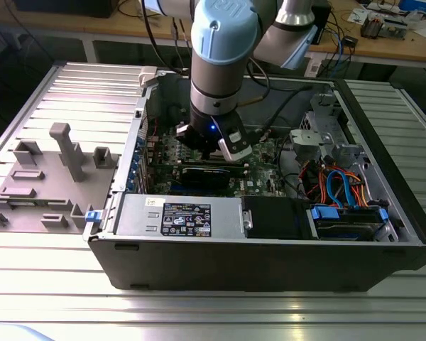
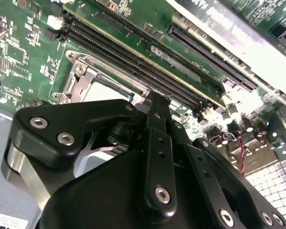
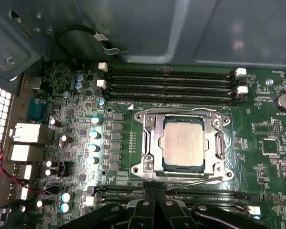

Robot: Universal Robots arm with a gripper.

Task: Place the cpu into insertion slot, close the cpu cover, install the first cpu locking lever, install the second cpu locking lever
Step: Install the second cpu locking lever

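Table [image 1: 42, 298]: ribbed metal top, carrying all items. At the exterior view's left, a grey fixture block [image 1: 53, 177] with upright posts.

Case [image 1: 270, 263]: open computer case, centre of the exterior view, side panel off. Motherboard [image 1: 259, 177] lies flat inside; drive bay with orange and blue cables [image 1: 341, 188] at the exterior view's right.

Arm [image 1: 220, 50]: reaches down into the case over the motherboard.

Pincer [image 3: 155, 195]: black, tips drawn together, holding nothing, just beside the slot's edge near a thin lever [image 3: 195, 180].

Slot [image 3: 144, 143]: silver-rimmed socket on the motherboard, beside four memory slots [image 3: 169, 87].

Cpu [image 3: 182, 142]: seated in the slot, metal top up.

Cover [image 3: 214, 143]: metal frame lying down around the cpu; whether latched, cannot tell.

In the second wrist view, the cpu [image 2: 105, 90] shows past the pincer body.
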